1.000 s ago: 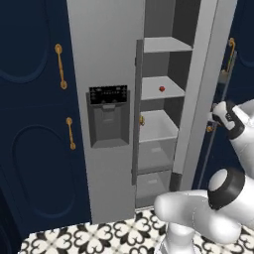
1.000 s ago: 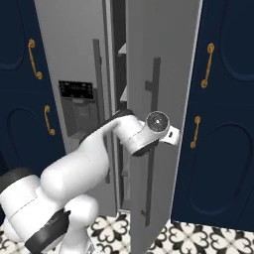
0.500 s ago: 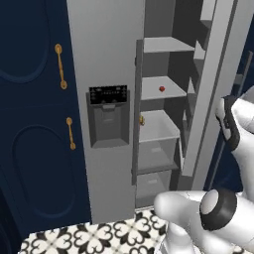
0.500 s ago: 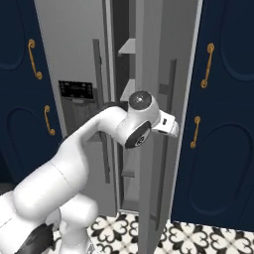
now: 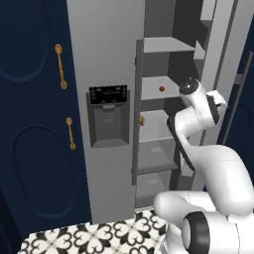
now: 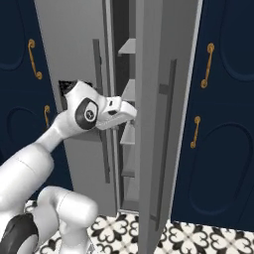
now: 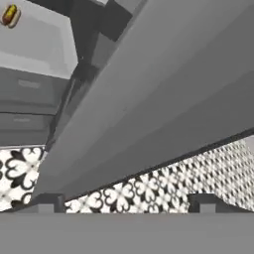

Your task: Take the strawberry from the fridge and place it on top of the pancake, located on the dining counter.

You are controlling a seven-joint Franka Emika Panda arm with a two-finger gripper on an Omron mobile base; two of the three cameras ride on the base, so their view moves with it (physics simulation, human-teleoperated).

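The fridge [image 5: 106,59] is tall and grey, its left door with the dark dispenser panel [image 5: 106,116] closed. Its right door [image 6: 158,124] stands swung out. The strawberry [image 5: 161,89], a tiny red berry, sits on a middle inner shelf. My gripper [image 5: 220,99] hangs to the right of that shelf at about its height, close to the open door's inner face. In the right base view the gripper [image 6: 131,112] reaches the door's edge. The hand view has the gripper [image 7: 126,203] open, fingertips [image 7: 47,201] wide apart with nothing between them. The pancake and the dining counter are out of view.
Navy cabinets with gold handles [image 5: 60,67] flank the fridge on the left and on the right [image 6: 206,64]. A small orange-yellow item [image 5: 142,120] lies on the shelf below the strawberry's. Grey drawers [image 5: 154,154] sit lower. Patterned floor tiles [image 5: 99,238] run in front.
The jaws have spread wide. The fridge's right door has swung further out, and the hand has left the door's handle and moved left toward the fridge opening.
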